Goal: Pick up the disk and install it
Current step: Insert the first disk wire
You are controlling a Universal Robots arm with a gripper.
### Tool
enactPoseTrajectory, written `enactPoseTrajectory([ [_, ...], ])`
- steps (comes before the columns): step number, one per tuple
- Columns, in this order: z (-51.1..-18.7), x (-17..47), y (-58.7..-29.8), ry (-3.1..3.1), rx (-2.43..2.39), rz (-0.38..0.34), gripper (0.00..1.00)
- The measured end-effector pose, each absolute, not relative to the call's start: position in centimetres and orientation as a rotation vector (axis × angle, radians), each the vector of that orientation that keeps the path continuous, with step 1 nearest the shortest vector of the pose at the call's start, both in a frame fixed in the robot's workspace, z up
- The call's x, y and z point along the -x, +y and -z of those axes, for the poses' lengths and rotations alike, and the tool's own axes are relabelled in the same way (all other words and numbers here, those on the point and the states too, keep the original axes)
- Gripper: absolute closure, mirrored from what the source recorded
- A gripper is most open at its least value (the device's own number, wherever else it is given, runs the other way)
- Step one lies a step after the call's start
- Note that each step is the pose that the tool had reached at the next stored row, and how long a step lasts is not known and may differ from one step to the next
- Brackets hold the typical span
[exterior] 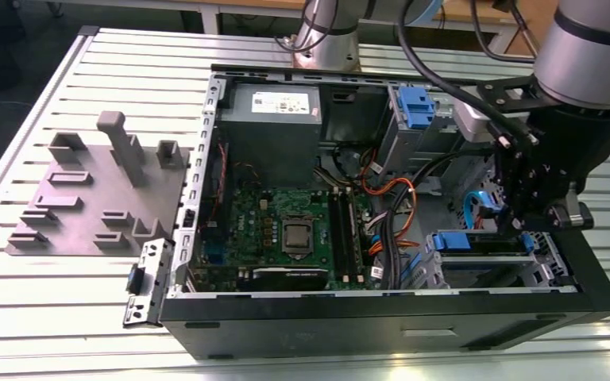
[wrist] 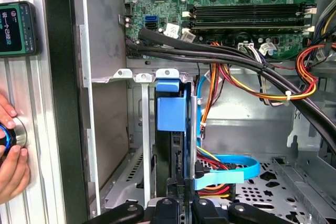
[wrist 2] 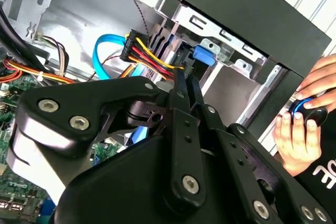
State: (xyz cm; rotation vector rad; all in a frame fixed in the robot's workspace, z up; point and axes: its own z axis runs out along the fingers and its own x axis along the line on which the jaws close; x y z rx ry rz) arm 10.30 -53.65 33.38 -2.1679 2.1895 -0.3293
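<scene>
Inside the case: an open desktop computer case (exterior: 390, 317) lies on its side on a slatted metal table (exterior: 61, 317), with its motherboard (exterior: 283, 230) facing up.
Arm pose: the robot arm (exterior: 591, 55) comes in from the exterior view's right and bends down steeply, so its black wrist points into the case's drive-cage corner.
End effector: the end effector (exterior: 524, 226) hangs just above the drive bay (exterior: 485, 262); in the first wrist view its fingertips (wrist: 181, 203) sit close together at the edge of the disk, apparently gripping it, though the contact itself is partly hidden.
Disk: the disk (wrist: 176, 145) stands on edge in the bay slot, seated between the bay's metal rails, with its blue plastic latch (wrist: 171, 104) at the far end toward the motherboard.
Cabling: a light-blue data cable (wrist: 231, 174) and a bundle of red, yellow and orange power wires (wrist 2: 149, 56) run beside the disk's connector end.
Fixture: a grey plastic holder block (exterior: 93, 198) rests on the table at the exterior view's left, well apart from the arm.
Person: a hand (wrist 2: 304, 124) rests on a round blue-lit knob (wrist: 8, 135) on the table just outside the case wall.
</scene>
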Motion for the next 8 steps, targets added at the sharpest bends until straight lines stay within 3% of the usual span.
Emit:
enactPoseTrajectory([
  [8,-33.18,-9.90,-53.65,2.170,2.166,0.343,0.84],
])
